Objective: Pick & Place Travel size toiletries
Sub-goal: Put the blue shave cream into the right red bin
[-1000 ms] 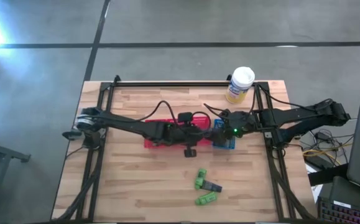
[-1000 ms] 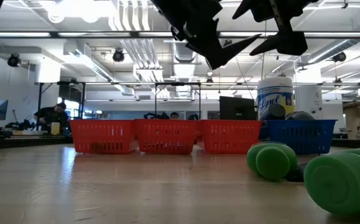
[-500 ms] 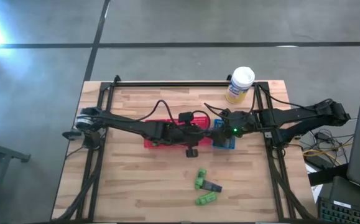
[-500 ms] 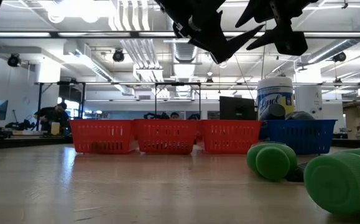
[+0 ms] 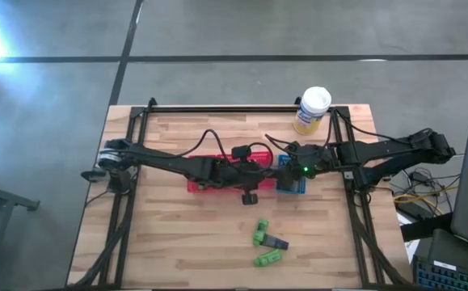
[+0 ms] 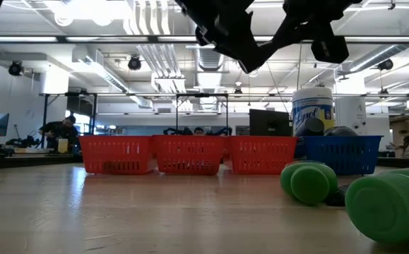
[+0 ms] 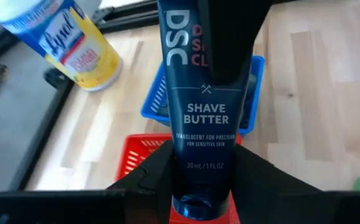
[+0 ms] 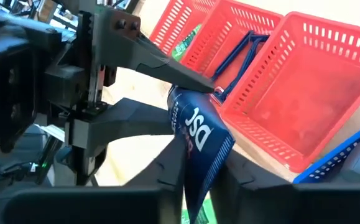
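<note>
Two claws grip one dark blue plastic shave butter tube [image 7: 198,106]: the left claw [image 7: 198,186] and right claw [image 8: 198,168], above the red mesh baskets [image 8: 279,93].

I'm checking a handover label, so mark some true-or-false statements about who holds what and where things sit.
1. The left hand and right hand both grip the shave butter tube. True.
2. Green tubes lie on the table. True.
3. The shave butter tube rests on the table. False: it is held in the air.
4. The canister lies in the blue basket. False: the canister stands on the table beyond the blue basket.
</note>
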Controlling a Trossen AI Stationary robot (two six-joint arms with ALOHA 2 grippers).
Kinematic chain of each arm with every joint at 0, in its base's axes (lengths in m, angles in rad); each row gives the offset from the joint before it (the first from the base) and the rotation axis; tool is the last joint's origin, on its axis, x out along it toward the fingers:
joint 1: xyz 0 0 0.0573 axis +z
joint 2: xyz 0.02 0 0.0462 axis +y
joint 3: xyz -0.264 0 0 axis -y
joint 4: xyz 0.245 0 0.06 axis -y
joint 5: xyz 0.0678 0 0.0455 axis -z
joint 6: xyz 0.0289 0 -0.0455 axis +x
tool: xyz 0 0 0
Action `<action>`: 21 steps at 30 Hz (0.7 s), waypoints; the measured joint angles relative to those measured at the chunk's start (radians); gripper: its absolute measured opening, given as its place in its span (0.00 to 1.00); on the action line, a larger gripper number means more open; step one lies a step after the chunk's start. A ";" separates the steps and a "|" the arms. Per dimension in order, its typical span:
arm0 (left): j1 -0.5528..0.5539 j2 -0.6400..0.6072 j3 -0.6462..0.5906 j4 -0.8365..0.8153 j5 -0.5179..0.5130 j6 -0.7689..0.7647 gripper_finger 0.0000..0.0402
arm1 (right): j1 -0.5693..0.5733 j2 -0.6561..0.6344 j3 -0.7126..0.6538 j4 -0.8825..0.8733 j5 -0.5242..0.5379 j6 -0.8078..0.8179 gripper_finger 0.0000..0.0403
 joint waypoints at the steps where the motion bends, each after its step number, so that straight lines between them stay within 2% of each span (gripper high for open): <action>1: 0.001 -0.001 0.000 -0.005 0.018 -0.016 0.33 | 0.000 0.001 0.000 -0.001 0.001 -0.004 0.08; 3: 0.001 -0.006 0.000 -0.017 0.044 -0.051 0.40 | 0.001 0.001 0.000 -0.014 0.015 -0.013 0.05; 6: 0.001 -0.013 -0.001 -0.072 0.047 -0.067 0.50 | 0.000 0.001 0.000 -0.044 0.045 -0.015 0.05; 9: 0.001 -0.016 -0.001 -0.170 0.043 -0.088 0.55 | -0.001 0.001 0.000 -0.059 0.108 -0.015 0.05; 16: -0.009 -0.049 -0.044 -0.362 0.047 -0.256 0.57 | -0.003 0.019 0.000 -0.084 0.266 -0.018 0.05; 21: -0.013 -0.138 -0.177 -0.276 0.066 -0.360 0.57 | -0.006 0.128 0.000 -0.113 0.260 -0.023 0.05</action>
